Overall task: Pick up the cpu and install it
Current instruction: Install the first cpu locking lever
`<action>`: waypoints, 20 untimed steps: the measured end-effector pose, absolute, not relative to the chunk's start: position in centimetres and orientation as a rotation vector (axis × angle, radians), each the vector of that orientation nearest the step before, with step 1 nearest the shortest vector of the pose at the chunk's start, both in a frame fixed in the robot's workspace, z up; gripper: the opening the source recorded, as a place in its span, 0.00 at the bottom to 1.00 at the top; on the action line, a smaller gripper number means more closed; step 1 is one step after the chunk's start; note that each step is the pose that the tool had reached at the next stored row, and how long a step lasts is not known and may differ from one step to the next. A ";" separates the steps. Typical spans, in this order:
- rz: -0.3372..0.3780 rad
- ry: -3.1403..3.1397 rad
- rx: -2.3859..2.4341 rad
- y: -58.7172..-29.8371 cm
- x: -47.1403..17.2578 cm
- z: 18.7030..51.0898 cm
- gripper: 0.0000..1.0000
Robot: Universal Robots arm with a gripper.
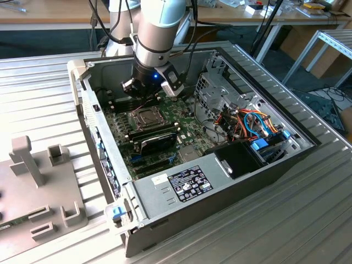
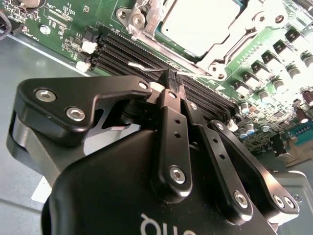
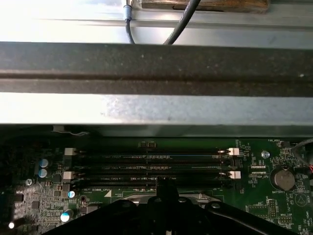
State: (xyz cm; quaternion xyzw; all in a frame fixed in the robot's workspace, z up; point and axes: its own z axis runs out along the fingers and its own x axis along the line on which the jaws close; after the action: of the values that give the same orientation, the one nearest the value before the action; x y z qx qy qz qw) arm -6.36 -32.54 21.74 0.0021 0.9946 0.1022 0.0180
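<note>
**cpu seated in socket, claw closed and empty**

The cpu [image 2: 200, 22] lay flat in the socket frame [image 2: 146, 19] on the motherboard [image 1: 159, 137]. Your gripper [image 2: 172, 78] hung just beside it, over the memory slots [image 3: 151, 166], fingertips pinched together with nothing between them. All of it sat inside the open computer case [image 1: 220, 181] on the metal table [image 1: 308, 220].

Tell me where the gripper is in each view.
Exterior view: gripper over the memory slots.
Second wrist view: gripper, shut, tips over the memory slots, cpu beyond.
First wrist view: gripper before the memory slots.
Shared landmark: the memory slots.
</note>
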 end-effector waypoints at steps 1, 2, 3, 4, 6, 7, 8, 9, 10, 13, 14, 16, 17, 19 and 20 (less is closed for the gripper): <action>0.317 3.089 0.006 -32.5 -6.4 21.7 0.11; 0.318 3.089 0.006 -32.5 -6.4 21.6 0.11; 0.317 3.089 0.007 -32.5 -6.4 21.5 0.11; 0.318 3.089 0.007 -32.5 -6.4 21.4 0.11; 0.317 3.090 0.007 -32.5 -6.4 21.3 0.11; 0.318 3.089 0.007 -32.5 -6.4 21.2 0.11; 0.318 3.089 0.007 -32.5 -6.3 21.2 0.11; 0.318 3.089 0.006 -32.5 -6.3 21.1 0.11; 0.318 3.089 0.007 -32.5 -6.2 21.1 0.11; 0.317 3.089 0.007 -32.5 -6.1 20.9 0.11; 0.317 3.089 0.007 -32.5 -6.0 20.9 0.11; 0.317 3.089 0.007 -32.5 -5.8 20.8 0.11; 0.317 3.089 0.007 -32.5 -5.8 20.7 0.11; 0.318 3.089 0.007 -32.5 -5.5 20.6 0.11; 0.317 3.090 0.006 -32.5 -5.5 20.7 0.11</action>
State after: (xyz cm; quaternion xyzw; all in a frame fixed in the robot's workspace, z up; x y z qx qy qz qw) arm -5.53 -32.53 20.70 0.0020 0.9946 0.1021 0.0179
